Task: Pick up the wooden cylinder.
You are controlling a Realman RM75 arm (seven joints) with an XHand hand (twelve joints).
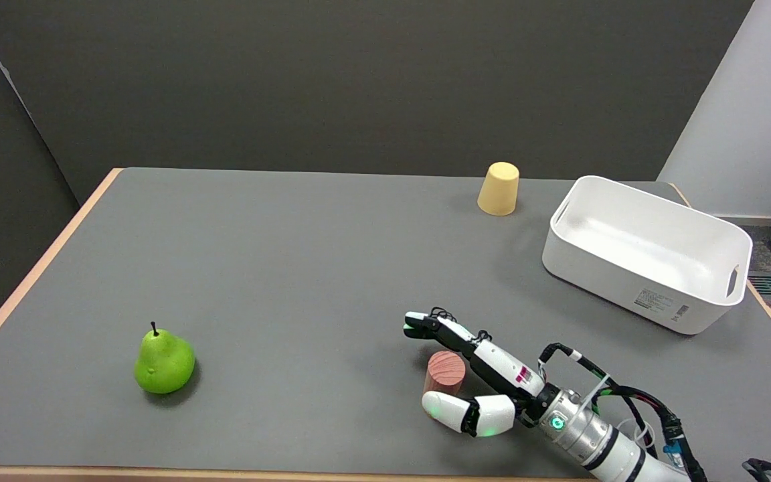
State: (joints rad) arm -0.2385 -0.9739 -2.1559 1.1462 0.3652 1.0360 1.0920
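Observation:
The wooden cylinder (444, 373) is short and reddish-brown, standing upright on the grey table (292, 268) near the front, right of centre. My right hand (469, 375) reaches in from the lower right and lies low around it. The long fingers (436, 328) stretch past the cylinder's far side, and the thumb (456, 410) lies at its near side. The cylinder sits in the gap between them. Whether either touches it I cannot tell; the fingers are spread apart.
A green pear (163, 361) sits at the front left. An upturned yellow cup (499, 189) stands at the back. A white plastic bin (646, 251) is at the right, near the table's edge.

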